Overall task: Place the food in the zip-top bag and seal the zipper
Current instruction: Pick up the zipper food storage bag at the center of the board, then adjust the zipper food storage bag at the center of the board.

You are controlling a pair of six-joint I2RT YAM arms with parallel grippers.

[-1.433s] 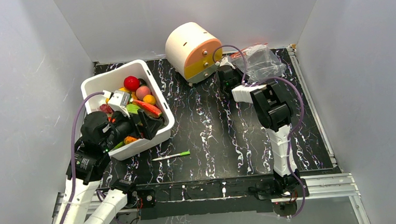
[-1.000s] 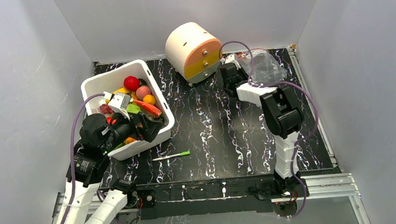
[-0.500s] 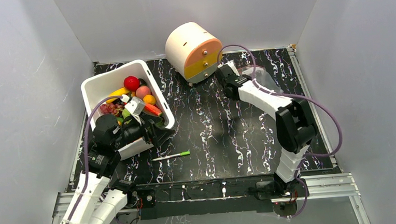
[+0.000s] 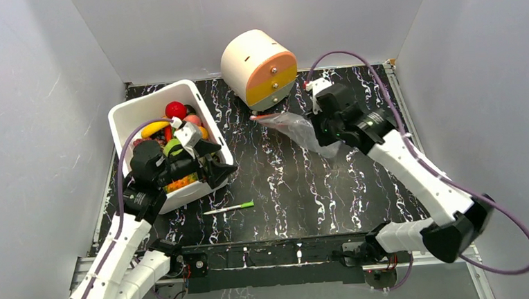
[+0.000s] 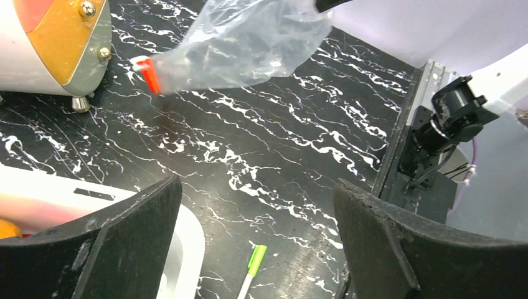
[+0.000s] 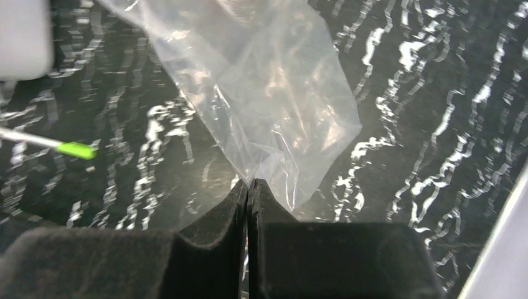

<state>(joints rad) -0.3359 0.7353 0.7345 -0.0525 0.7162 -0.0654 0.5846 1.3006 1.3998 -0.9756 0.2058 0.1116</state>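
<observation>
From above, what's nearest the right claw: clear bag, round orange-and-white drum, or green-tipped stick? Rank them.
1. zip-top bag, pinched in the right gripper.
2. round drum, at the back, to its left.
3. green-tipped stick, toward the front edge, left.

The bin sits on the table, under and to the left of the jaws of the left gripper, with the food in it. Just ahead, between those jaws, a thin stick lies on the table. Farther ahead the zip-top bag hangs above the table, its zipper end toward the round drawer unit ahead on the left. One bag corner sits between the jaws of the right gripper, and the rest spreads out ahead of them
</observation>
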